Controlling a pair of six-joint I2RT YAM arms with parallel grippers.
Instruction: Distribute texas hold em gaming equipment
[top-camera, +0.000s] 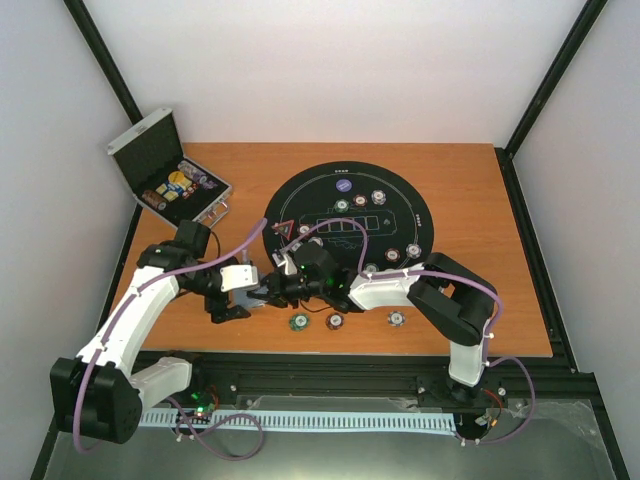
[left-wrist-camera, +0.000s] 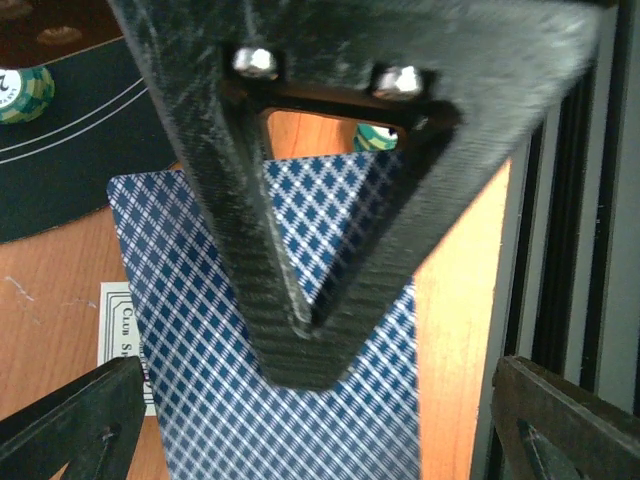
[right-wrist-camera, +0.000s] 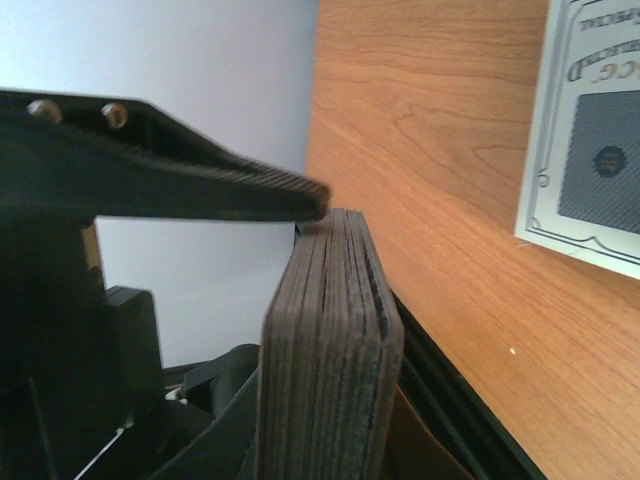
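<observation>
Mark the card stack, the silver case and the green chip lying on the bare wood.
card stack (right-wrist-camera: 330, 350): right wrist view, on the stacked card edges.
silver case (top-camera: 148, 150): top external view, on the inside of its open lid.
green chip (top-camera: 298, 321): top external view, on its centre.

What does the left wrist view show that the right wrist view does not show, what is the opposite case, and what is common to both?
Only the left wrist view shows the blue checked back of the stack of cards, the black mat and a green chip on it. Only the right wrist view shows the stack's layered edge and the white wall. Both show the stack itself, a black finger lying against it, the wooden table and a white printed card on the table.
</observation>
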